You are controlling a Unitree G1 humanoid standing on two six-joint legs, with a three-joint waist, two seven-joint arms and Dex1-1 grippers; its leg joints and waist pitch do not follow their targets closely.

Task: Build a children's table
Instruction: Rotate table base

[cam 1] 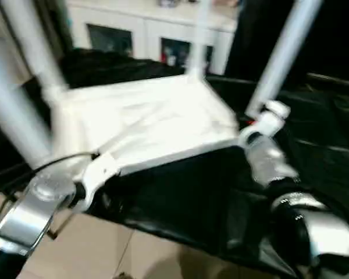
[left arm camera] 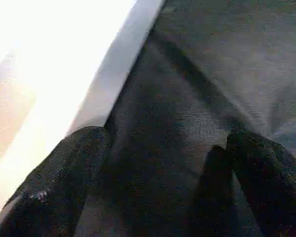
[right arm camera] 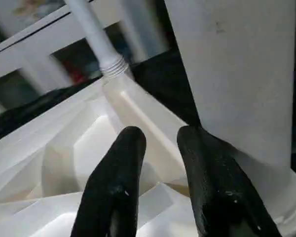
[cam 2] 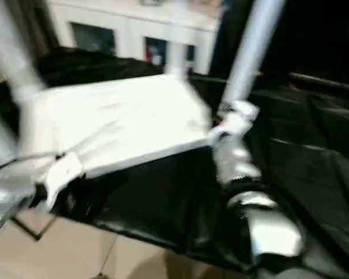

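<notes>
The children's table lies upside down on black cloth: its white tabletop (cam 1: 145, 125) shows a ribbed underside (right arm camera: 64, 163), and white legs stand up from the corners. Two legs rise at the left (cam 1: 32, 40), one at the far corner (cam 1: 199, 35), one at the near right (cam 1: 282, 52). My left gripper (left arm camera: 167, 138) is open wide at the near-left corner, with black cloth between its fingers and the tabletop's edge (left arm camera: 118, 74) beside one finger. My right gripper (right arm camera: 161, 132) sits at the near-right corner, fingers a little apart around nothing, the near-right leg (right arm camera: 237, 69) just beside one finger (right arm camera: 207, 177).
Black cloth (cam 1: 186, 197) covers the work surface and drapes over its front edge. Beige floor tiles (cam 1: 87, 250) show below it. A white cabinet with glass doors (cam 1: 145, 29) stands behind. A thin black cable (cam 1: 52, 163) runs by my left wrist.
</notes>
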